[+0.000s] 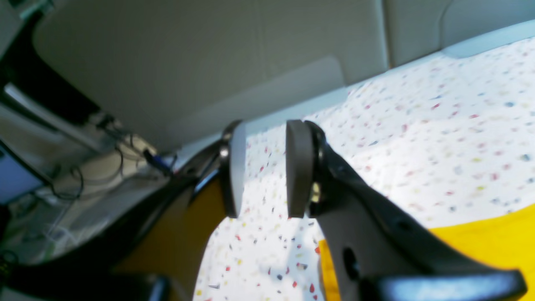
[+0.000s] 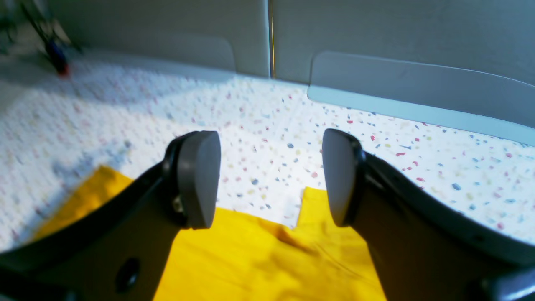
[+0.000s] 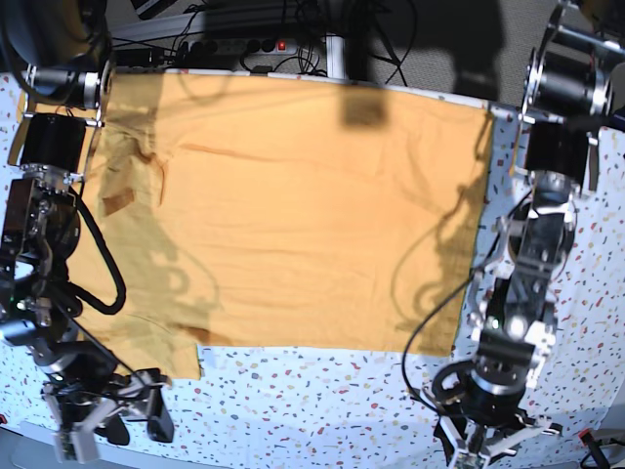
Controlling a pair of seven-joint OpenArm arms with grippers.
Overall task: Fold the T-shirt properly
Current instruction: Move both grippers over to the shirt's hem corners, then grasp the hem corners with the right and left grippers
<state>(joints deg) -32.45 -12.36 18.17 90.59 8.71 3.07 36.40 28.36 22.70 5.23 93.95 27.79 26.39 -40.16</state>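
matt cloth T-shirt [image 3: 293, 215], speckled table [image 3: 322, 391]

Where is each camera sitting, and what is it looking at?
Left wrist: sits on the left arm behind the left tool, which is open, looking across the speckled table toward a pale wall; the T-shirt shows at the lower edge.
Right wrist: sits behind the open right tool, looking down at the T-shirt's edge and the table.
Base: looks straight down at the spread T-shirt, with both arms along the sides.
Shared: every view shows the yellow T-shirt and the speckled table.
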